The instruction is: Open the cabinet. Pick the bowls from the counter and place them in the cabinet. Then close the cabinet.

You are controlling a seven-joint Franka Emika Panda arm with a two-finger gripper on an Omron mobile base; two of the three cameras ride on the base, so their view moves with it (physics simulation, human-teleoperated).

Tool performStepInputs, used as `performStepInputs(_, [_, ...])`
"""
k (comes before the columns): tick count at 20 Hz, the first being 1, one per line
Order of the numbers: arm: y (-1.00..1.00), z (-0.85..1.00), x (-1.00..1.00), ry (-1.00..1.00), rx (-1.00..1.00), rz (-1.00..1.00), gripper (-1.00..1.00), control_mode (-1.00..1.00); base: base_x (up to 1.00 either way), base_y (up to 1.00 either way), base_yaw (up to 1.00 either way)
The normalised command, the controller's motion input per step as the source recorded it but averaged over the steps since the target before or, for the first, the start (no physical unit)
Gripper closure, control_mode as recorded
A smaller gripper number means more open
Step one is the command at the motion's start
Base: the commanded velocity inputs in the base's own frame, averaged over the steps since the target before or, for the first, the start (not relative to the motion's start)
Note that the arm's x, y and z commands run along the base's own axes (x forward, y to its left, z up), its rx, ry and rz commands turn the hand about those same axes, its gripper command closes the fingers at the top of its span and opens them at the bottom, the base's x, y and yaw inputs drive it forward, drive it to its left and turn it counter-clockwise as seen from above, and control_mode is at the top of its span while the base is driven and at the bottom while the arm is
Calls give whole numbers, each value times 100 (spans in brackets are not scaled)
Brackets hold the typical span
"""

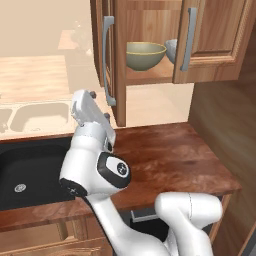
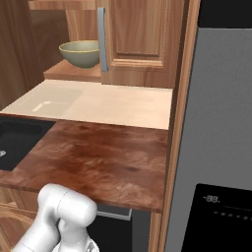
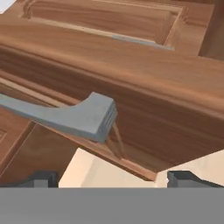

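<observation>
The cabinet (image 1: 220, 35) has its left door (image 1: 100, 45) swung out, showing the wooden shelf inside. On that shelf sits the olive-yellow bowl (image 1: 145, 55) (image 2: 79, 53). The white-grey bowl (image 1: 171, 49) is beside it, half hidden behind the right door (image 2: 138, 34). My gripper (image 1: 100, 105) (image 3: 114, 179) is open just below the lower end of the left door's grey bar handle (image 1: 107, 60) (image 3: 83, 116), with nothing between its fingers. The dark reddish counter (image 1: 170, 155) (image 2: 103, 157) lies below it.
A black sink (image 1: 30, 170) (image 2: 15, 138) is set into the counter at the left. Behind it runs a paler countertop (image 2: 118, 106) with a beige sink (image 1: 40, 115). A tall grey refrigerator (image 2: 221, 123) walls off the right side.
</observation>
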Motion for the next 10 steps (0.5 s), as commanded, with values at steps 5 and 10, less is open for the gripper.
performStepInputs(5, [-10, -5, 3, -5, 11, 0, -100, -100, 0, 0, 0])
performStepInputs(10, [-40, -10, 0, -2, 31, 0, -100, -100, 0, 0, 0])
